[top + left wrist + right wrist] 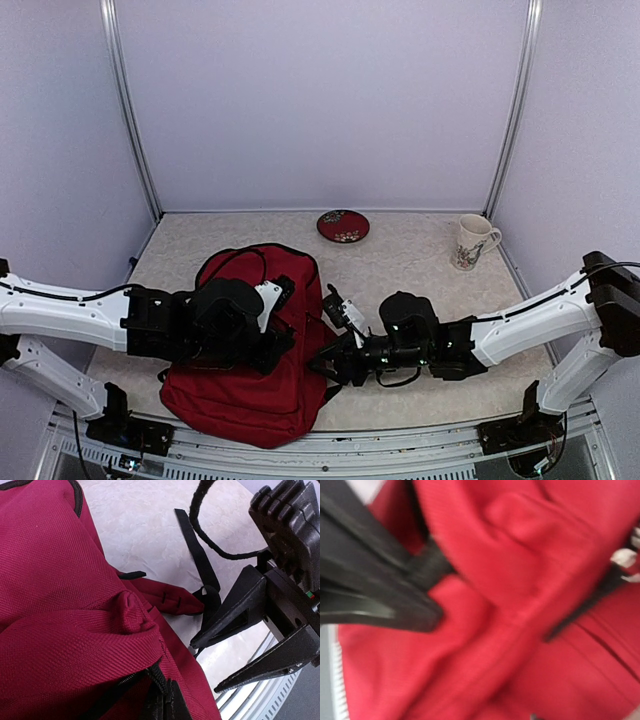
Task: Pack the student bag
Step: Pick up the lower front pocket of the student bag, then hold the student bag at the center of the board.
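The student bag [235,390], a large dark red backpack with black straps, lies on the table in front of the left arm. My left gripper [283,338] is over its right side. In the left wrist view the left gripper [167,705] is shut on the bag's [60,605] black zip edge. My right gripper [335,362] is at the bag's right edge. In the left wrist view the right gripper [205,666] has its fingers apart and nothing between them, next to a loose black strap [197,560]. The right wrist view is blurred and filled with red fabric [520,605].
A dark red patterned plate [343,225] sits at the back centre. A cream mug [472,243] stands at the back right. Metal posts and pale walls close in the table. The table's front rail [260,700] runs just in front of the bag.
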